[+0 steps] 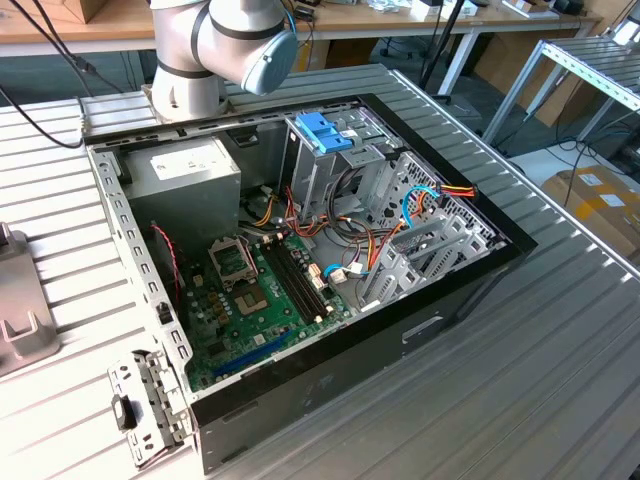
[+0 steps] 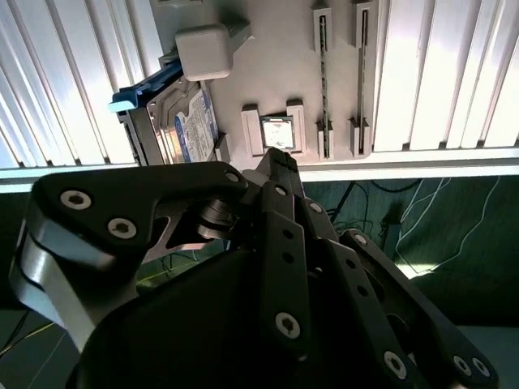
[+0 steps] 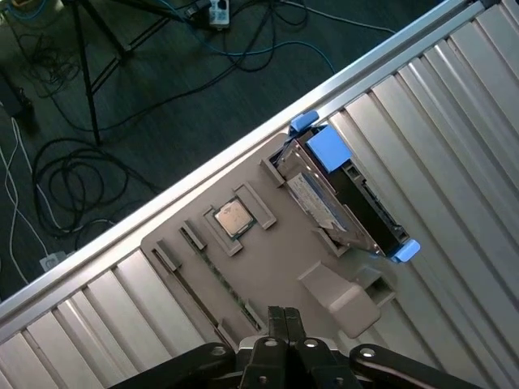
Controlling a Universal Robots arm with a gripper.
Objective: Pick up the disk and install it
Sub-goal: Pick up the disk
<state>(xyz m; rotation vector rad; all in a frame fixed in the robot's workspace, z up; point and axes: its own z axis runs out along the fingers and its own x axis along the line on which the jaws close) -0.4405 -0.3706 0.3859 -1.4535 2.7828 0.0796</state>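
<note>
Your gripper (image 3: 282, 313) hangs over the grey fixture plate (image 3: 272, 251) on the ribbed table (image 3: 454, 105), its fingers pressed together with nothing between them. The disk (image 3: 340, 194) leans on edge in a slot of that plate, blue rails showing, off to one side of the fingertips and apart from them. A small square chip (image 3: 233, 219) sits in a pocket beside it.

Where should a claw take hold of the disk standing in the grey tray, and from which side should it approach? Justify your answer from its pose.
Probably the middle of its raised edge. The disk stands on edge, leaning, in a slot of the grey tray. Come down from above and pinch its two flat faces between the blue rail ends, where the tray leaves it uncovered.
</note>
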